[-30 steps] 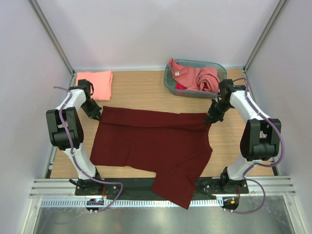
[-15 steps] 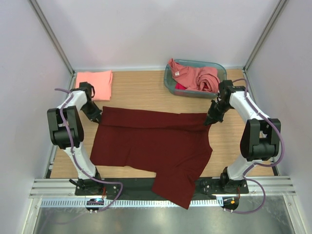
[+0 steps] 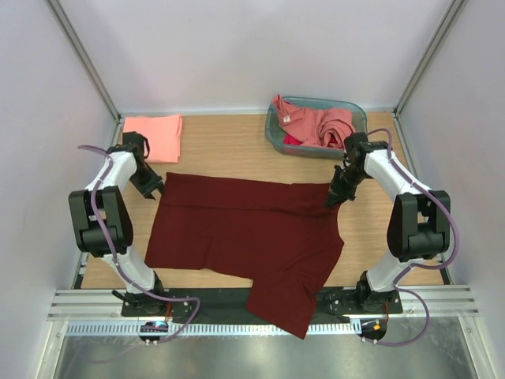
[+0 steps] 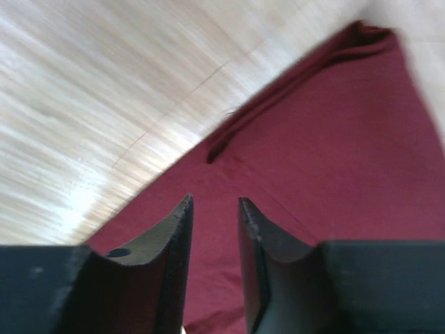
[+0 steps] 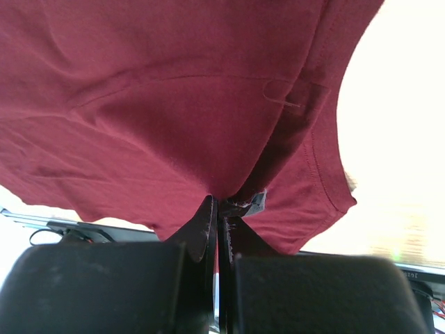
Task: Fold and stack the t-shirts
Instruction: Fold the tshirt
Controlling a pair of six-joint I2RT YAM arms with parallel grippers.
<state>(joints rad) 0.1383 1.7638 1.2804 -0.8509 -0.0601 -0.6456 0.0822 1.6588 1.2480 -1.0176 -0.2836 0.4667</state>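
Top external view: right gripper (image 5: 217,203) clamps the maroon t-shirt (image 3: 237,229) at its far right corner. Left gripper (image 4: 215,203) at the far left corner; jaws apart, empty.

Maroon t-shirt (image 3: 245,237) spread flat centre; coral t-shirt (image 3: 153,136) folded far-left; pink t-shirts (image 3: 319,125) heaped far-right.

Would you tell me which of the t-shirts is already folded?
The salmon t-shirt at the far left corner, a neat rectangle; the maroon t-shirt lies spread, the pink ones bunched in the basket.

L fingers (image 4: 175,240) now apart, off maroon tee (image 3: 245,229)
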